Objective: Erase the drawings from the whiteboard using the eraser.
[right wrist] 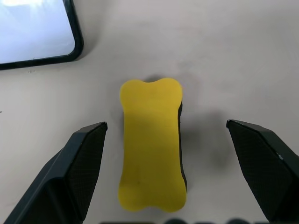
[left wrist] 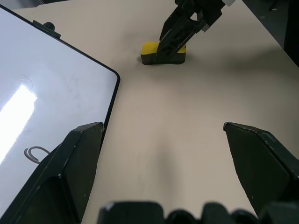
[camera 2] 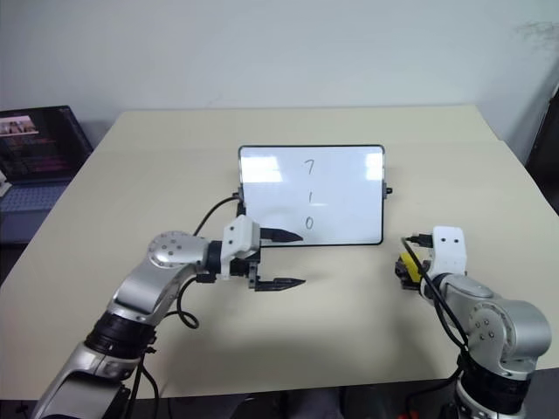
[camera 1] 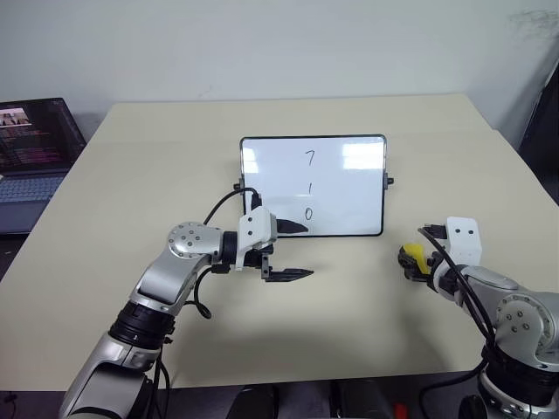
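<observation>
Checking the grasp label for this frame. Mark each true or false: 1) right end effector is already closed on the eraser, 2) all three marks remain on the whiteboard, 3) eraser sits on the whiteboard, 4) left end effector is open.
1) False. The right end effector is open, its fingers either side of the eraser, not touching it.
2) True. The drawings are all on the whiteboard.
3) False. It lies on the table, to the right of the board.
4) True. The left end effector is open near the board's lower left corner.

head stereo pair looking down over the beige table (camera 1: 367, 323), wrist cameras close, both sharing the small yellow dog-bone eraser (right wrist: 151, 144)
</observation>
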